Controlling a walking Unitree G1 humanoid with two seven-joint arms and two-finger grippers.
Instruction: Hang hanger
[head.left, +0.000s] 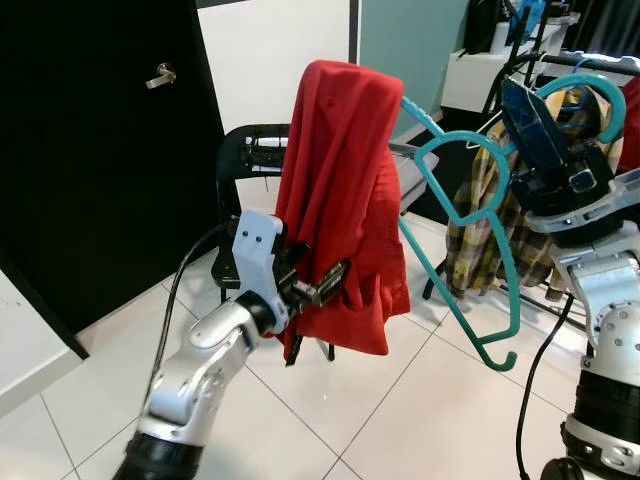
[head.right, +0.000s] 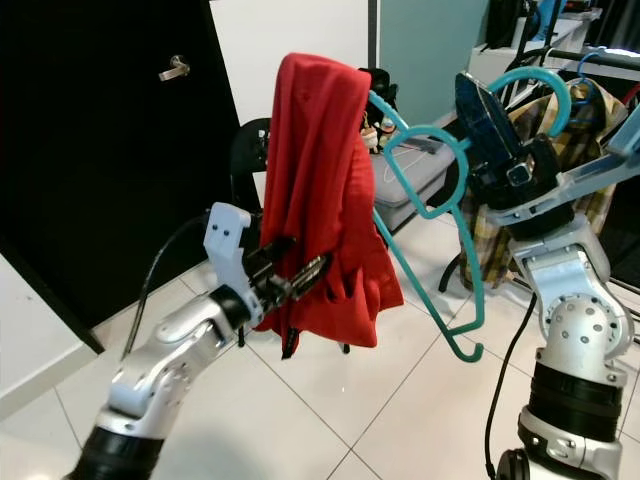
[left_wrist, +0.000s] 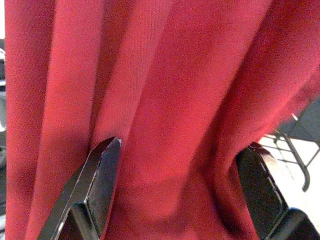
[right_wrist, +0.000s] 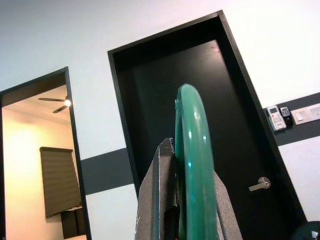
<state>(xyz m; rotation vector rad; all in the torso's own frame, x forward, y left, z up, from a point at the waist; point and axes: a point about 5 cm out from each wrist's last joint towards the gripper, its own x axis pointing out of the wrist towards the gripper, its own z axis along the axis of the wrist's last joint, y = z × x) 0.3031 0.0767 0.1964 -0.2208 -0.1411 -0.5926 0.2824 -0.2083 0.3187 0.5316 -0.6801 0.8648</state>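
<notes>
Right claw (head.left: 540, 130) clamped on hook of teal hanger (head.left: 470, 260), held high at right. Red shirt (head.left: 340, 200) draped over hanger's left shoulder. Left claw (head.left: 318, 285) spread wide around shirt's lower folds, fingers (left_wrist: 97, 185) either side of cloth, not pinching. Clothes rack (head.left: 600, 62) far right, plaid garment (head.left: 478, 215) hanging there. Judgement: keep hanger level so shirt stays on, steady cloth, carry hook over rail. Grey storage bin visible behind hanger.

We see a bright room with soft, even light. The white floor tiles (head.left: 400, 400) shine a little. The black door (head.left: 90, 150) stays very dark. The red cloth (left_wrist: 175, 100) looks blurry up close.
</notes>
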